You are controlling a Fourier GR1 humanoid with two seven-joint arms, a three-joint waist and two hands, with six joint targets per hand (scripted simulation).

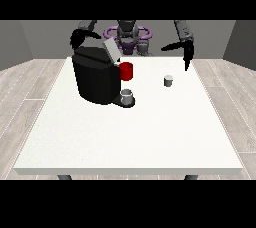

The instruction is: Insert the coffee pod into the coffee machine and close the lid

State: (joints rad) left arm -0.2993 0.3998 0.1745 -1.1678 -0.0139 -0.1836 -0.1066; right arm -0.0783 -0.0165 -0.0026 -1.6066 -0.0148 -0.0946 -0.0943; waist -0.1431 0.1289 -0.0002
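On the white bench [150, 132], the pod [168, 80] sits untouched; the hand at the view's right [186, 52] hangs above, fingers straight, and may knock it over.

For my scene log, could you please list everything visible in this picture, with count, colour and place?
table: one, white, filling the middle of the view.
coffee machine: one, black, on the table's left part, its grey lid raised.
red part: one, red, on the machine's right side; what it is cannot be told.
cup: one, grey, on the machine's base at its front right.
coffee pod: one, pale grey, standing alone on the table, right of the machine.
floor: grey wood planks around the table.
robot body: one, grey with purple rings, behind the table.
robot hand at the view's left: black, above the machine's top.
robot hand at the view's right: black, above the table, behind the pod.
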